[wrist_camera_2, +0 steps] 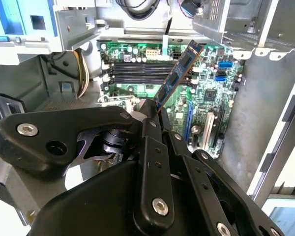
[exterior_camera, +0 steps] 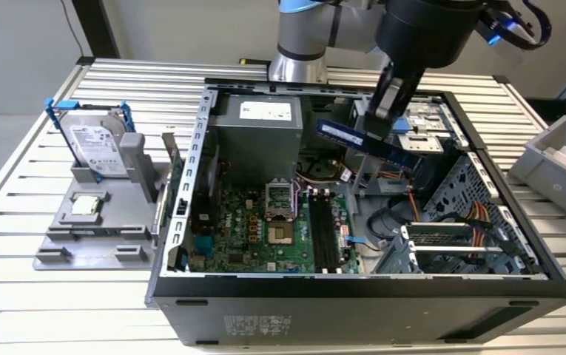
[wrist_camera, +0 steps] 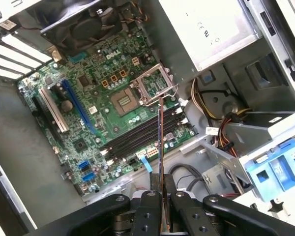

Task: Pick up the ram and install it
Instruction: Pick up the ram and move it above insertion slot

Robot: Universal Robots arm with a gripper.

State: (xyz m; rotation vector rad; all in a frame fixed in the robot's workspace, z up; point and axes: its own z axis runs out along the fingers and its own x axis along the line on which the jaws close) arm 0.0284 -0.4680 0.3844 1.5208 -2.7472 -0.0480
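The black end effector (exterior_camera: pixel 373 127) is clenched on the thin, flat blue circuit-board ram stick (exterior_camera: pixel 338 133). It holds the stick tilted in the air above the green motherboard (exterior_camera: pixel 253 229), inside the open grey computer case (exterior_camera: pixel 362 285) and well apart from the long black memory slots (exterior_camera: pixel 324 237).

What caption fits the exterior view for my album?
Black gripper holds the thin blue ram stick over the open grey computer case.

A ribbed metal surface (exterior_camera: pixel 66 310) is stretching across the room, a plain grey wall (exterior_camera: pixel 184 29) is standing behind it, and soft, even light is falling over both.
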